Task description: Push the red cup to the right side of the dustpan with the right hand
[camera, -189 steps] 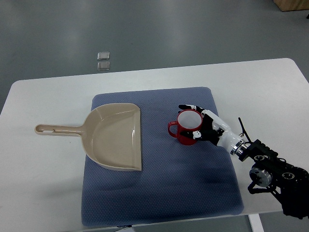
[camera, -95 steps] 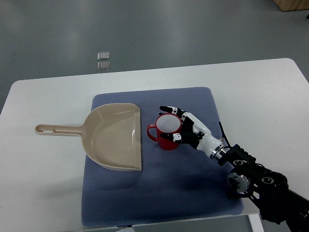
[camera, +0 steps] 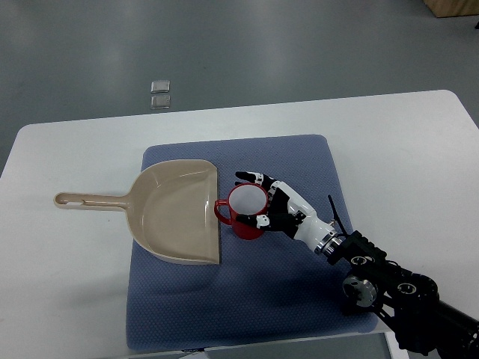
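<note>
Red ceramic cup w/ white inside (camera: pixel 245 214) upright at frame centre, on blue-grey quilted mat (camera: pixel 299 292); handle at or just short of the straight front lip of beige plastic dustpan (camera: pixel 178 211), frame centre-left. Looks nearly placed.

To finish well: ease off, tiny nudge at most. Keep contact low on cup wall so no tipping. Avoid shoving handle into pan lip — pan looks light, likely to slide. Back fingers off straight, w/o dragging the cup.

White-and-black robot right hand (camera: pixel 271 207) against cup's right side, fingers half-curled round the rim, cupping it, not a firm grip. Forearm slanting in from lower right. Left hand not in shot.
</note>
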{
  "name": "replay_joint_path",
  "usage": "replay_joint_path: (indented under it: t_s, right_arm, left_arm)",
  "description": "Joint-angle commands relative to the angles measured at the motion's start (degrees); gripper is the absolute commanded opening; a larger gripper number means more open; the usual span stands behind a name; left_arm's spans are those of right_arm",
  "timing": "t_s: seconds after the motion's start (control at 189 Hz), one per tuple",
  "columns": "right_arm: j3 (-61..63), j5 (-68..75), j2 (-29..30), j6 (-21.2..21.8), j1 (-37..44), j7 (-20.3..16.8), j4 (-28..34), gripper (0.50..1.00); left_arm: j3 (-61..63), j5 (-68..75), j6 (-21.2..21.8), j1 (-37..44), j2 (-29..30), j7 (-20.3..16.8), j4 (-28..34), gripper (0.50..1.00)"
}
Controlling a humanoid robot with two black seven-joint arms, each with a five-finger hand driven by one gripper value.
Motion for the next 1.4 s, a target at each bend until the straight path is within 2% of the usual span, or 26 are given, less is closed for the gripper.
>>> replay_joint_path:
  t_s: [0.0,0.359,0.628,0.787,0.898,1.019,1.093,1.156,1.23,1.394]
  right_arm:
    - [-0.27,0.07,0.00,-0.91,-0.14,0.00,1.38,0.934]
    - [0.34,1.04,0.00,-1.26,0.04,0.00,1.55,0.936]
    - [5.18,5.26,0.00,-3.63,1.18,0.00,1.20,0.934]
    - [7.90,11.15,-0.88,-3.37,2.50,0.00,1.29,0.934]
    - [10.28,21.78,-2.02,-3.81,3.55,-0.02,0.94,0.934]
    - [10.63,35.57,-5.45,-4.25,3.81,-12.40,0.94,0.934]
    - [10.63,42.25,-7.21,-4.69,4.34,-16.89,0.24,0.934]
    - [10.54,46.48,-8.88,-3.90,4.96,-18.21,-0.38,0.936]
    - [10.45,47.71,-9.14,-2.58,5.22,-17.95,-0.82,0.936]
    - [9.75,46.57,-9.14,9.46,4.69,-16.46,-1.61,0.936]
  left_arm:
    - [0.00,-0.01,0.01,-0.02,0.00,0.00,0.00,1.000]
    - [0.00,-0.01,0.01,-0.02,0.00,0.00,0.00,1.000]
    - [0.00,-0.01,0.01,-0.02,0.00,0.00,0.00,1.000]
    - [0.08,-0.01,0.01,0.06,0.00,0.00,0.00,1.000]
    - [0.08,-0.01,0.01,0.06,0.00,0.00,0.00,1.000]
    - [0.08,-0.01,-0.08,-0.02,0.00,0.00,0.00,1.000]
    - [0.08,-0.01,-0.17,0.06,0.00,0.00,-0.08,1.000]
    - [0.08,-0.01,-0.70,0.06,0.00,0.00,0.00,1.000]
    - [0.17,-0.01,-1.05,-0.02,0.00,0.00,0.00,1.000]
    - [0.26,-0.01,-1.05,0.06,0.00,0.00,0.00,1.000]
